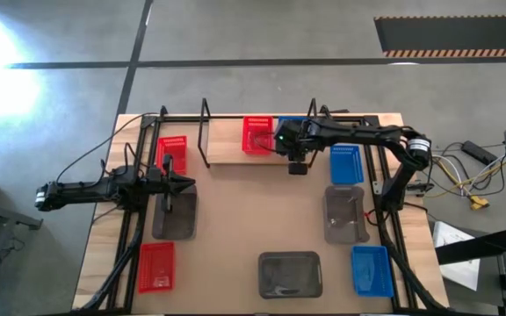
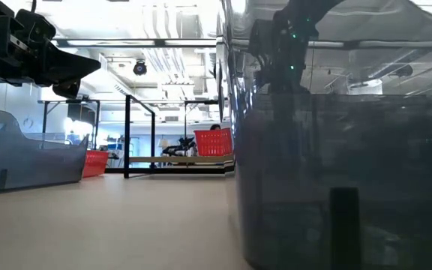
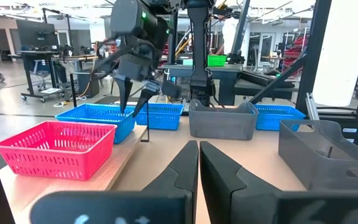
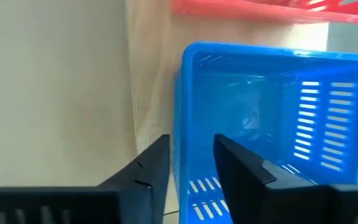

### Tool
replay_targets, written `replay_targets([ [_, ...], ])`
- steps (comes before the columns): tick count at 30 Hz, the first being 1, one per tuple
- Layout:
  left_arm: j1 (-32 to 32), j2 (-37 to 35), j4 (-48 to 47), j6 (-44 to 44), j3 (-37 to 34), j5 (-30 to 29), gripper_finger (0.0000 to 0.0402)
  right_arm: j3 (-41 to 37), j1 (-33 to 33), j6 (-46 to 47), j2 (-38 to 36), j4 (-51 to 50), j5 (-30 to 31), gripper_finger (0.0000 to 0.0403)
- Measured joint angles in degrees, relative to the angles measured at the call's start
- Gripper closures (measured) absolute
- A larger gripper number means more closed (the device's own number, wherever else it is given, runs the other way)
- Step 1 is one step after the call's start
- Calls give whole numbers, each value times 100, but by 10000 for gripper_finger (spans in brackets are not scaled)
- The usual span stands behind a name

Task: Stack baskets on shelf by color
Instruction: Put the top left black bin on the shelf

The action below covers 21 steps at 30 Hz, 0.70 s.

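The shelf (image 1: 227, 156) stands at the table's far edge. On it sit a red basket (image 1: 256, 135) and, beside it, a blue basket (image 1: 285, 123), both on their bottoms. My right gripper (image 4: 191, 146) is open over the blue basket (image 4: 272, 118). One finger stands outside its near wall (image 4: 182, 124) and one inside, with a gap on each side. In the left wrist view the right gripper (image 3: 132, 106) points down at that basket (image 3: 95, 118). My left gripper (image 1: 183, 184) is shut and empty, hovering at the table's left above a grey basket (image 1: 174, 215).
Loose on the table are two red baskets (image 1: 174, 151) (image 1: 156, 266), two more grey baskets (image 1: 290, 274) (image 1: 344, 213) and two blue baskets (image 1: 347, 163) (image 1: 370, 268). The near grey basket (image 2: 336, 180) fills the right half of the low view. The shelf's wire end loop (image 1: 205, 132) stands upright. Bare wood lies mid-table.
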Motion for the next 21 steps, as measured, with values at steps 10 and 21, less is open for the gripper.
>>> replay_targets([
  [10, -1, 0, -1, 0, 2, 0, 402, 143, 578, 1636, -335, 592, -334, 260],
  [21, 0, 0, -2, 0, 2, 0, 402, -1717, 2706, 2294, -329, 4682, -475, 283],
])
